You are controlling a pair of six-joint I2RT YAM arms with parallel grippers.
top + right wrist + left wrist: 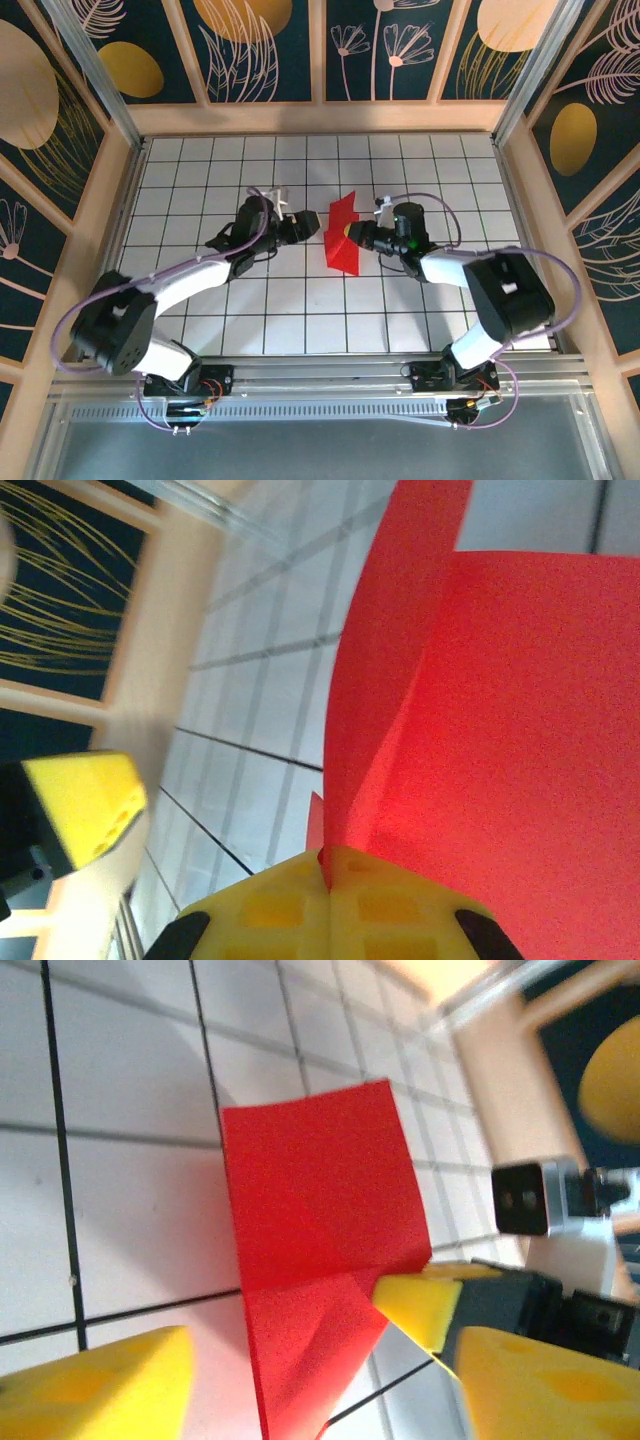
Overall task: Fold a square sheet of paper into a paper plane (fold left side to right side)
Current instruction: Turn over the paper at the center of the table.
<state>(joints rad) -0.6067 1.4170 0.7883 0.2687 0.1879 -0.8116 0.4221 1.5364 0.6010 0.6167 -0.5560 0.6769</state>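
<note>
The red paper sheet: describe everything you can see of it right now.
The red paper sheet is thin, plain, bright red and matte, with no markings. It is partly folded: creases cross it, and one flap stands up off the white grid table instead of lying flat. It sits near the table's middle, between the two arms. The right gripper has its jaws shut on the sheet's right edge. The left gripper, jaws open, is at its left side; contact there cannot be judged.

Overhead from behind, wrists close — sharing paper [320, 1190]
</note>
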